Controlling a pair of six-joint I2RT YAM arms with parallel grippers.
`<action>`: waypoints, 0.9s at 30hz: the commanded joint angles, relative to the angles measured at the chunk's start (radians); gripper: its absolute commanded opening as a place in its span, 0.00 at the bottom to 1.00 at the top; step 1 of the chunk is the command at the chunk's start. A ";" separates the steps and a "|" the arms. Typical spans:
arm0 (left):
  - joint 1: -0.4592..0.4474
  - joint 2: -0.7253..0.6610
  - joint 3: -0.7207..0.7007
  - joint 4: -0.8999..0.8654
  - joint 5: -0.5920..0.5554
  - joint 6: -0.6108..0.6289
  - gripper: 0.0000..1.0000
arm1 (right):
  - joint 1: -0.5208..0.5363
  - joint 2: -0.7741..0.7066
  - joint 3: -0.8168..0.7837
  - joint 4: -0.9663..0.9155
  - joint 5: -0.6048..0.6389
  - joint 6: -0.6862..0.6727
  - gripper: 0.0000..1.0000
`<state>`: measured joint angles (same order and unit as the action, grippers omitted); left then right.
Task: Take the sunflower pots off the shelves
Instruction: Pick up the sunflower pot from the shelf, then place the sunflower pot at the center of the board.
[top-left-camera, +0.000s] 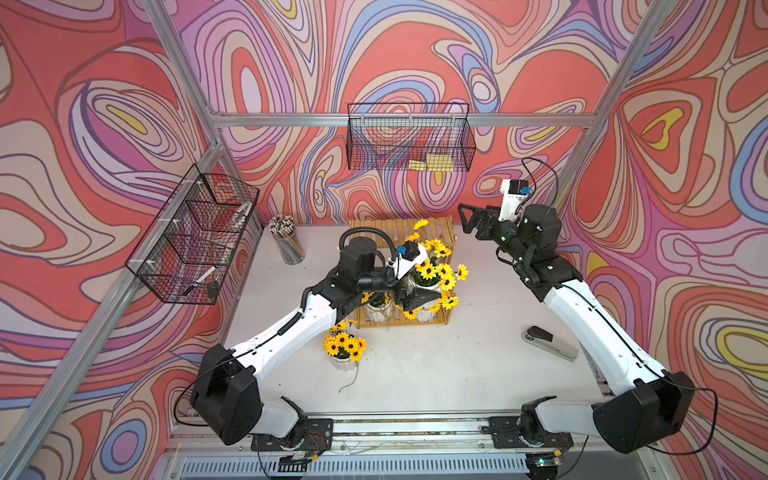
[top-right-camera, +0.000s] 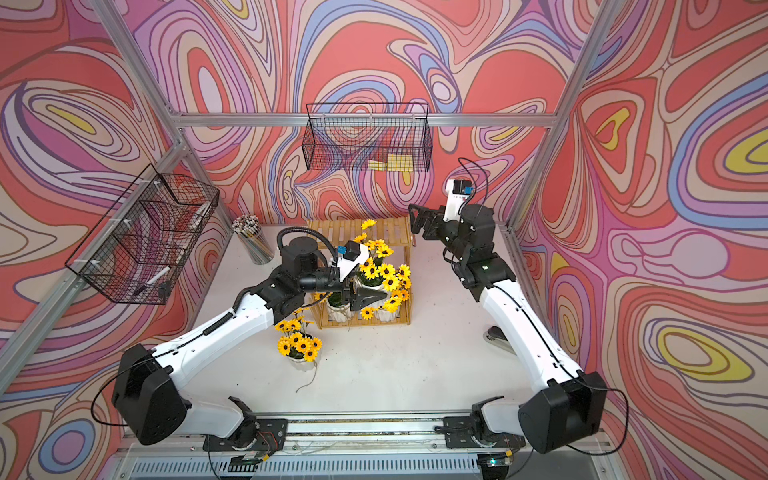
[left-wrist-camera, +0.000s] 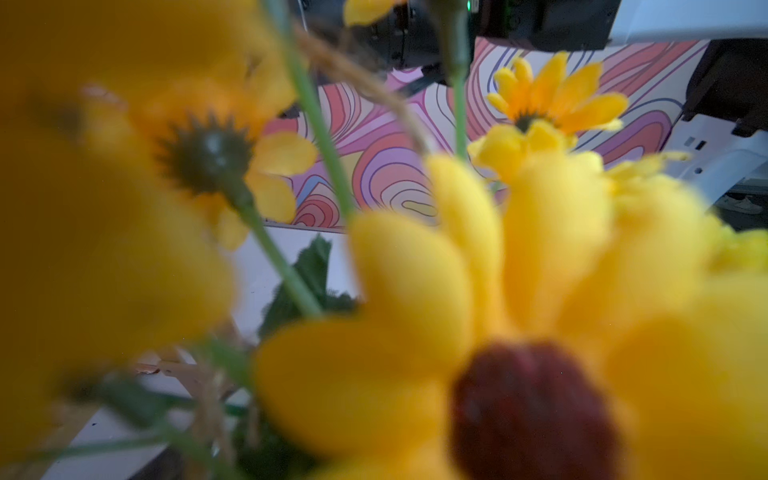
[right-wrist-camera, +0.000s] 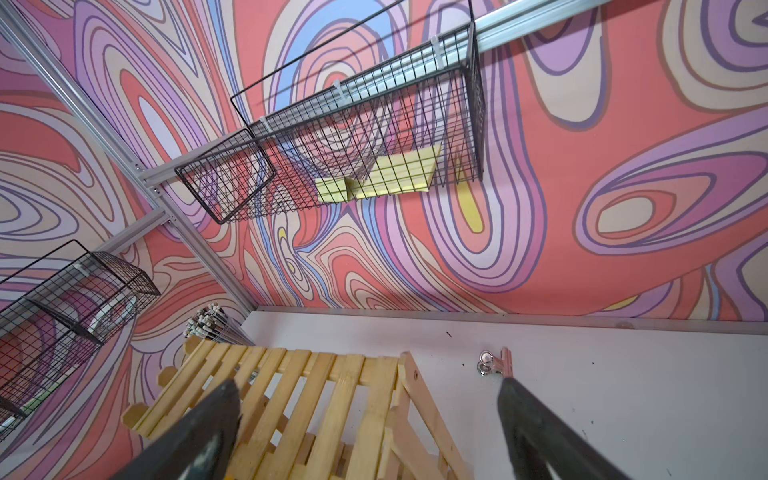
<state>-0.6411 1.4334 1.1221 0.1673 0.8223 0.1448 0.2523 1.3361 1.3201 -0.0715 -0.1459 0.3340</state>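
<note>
1. A side wire basket (top-left-camera: 195, 237) hangs on the left wall. A cup of pencils (top-left-camera: 286, 245) stands at the back-left corner of the table (top-left-camera: 457, 365).
2. One loose sunflower pot (top-left-camera: 344, 353) stands on the table, off the shelves and just in front of their left front corner. Its twine trails forward.
3. The left gripper (top-left-camera: 417, 301) lies level and points right, buried among the blooms at the front right of the rack. Its jaws stand wide apart, with a sunflower pot between them. The left wrist view shows mostly blurred petals and stems.
4. The shelves (top-left-camera: 399, 323) stand at the centre back of the table. The lower tier carries a left pot (top-left-camera: 377, 312) and a right pot (top-left-camera: 424, 314). A rear pot (top-left-camera: 428, 274) rises behind and above the right pot; whether it rests on a tier, and on which, cannot be told.
5. The right gripper (right-wrist-camera: 368, 386) hangs over the back right corner of the shelves, jaws spread wide and empty.
6. A binder clip (right-wrist-camera: 492, 363) lies on the table beside the shelves. A stapler (top-left-camera: 548, 343) lies beside the right arm.
</note>
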 joint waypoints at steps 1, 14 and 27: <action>-0.033 0.021 -0.014 0.149 -0.034 -0.018 0.00 | -0.010 0.014 0.032 -0.004 0.017 0.001 0.98; -0.166 0.119 -0.067 0.255 -0.121 -0.009 0.00 | -0.013 0.036 0.052 0.004 0.001 -0.004 0.98; -0.262 0.267 -0.061 0.404 -0.146 -0.064 0.00 | -0.013 0.020 0.062 -0.004 0.008 -0.027 0.98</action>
<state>-0.8928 1.6772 1.0527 0.4198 0.6712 0.1036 0.2470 1.3663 1.3594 -0.0689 -0.1459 0.3260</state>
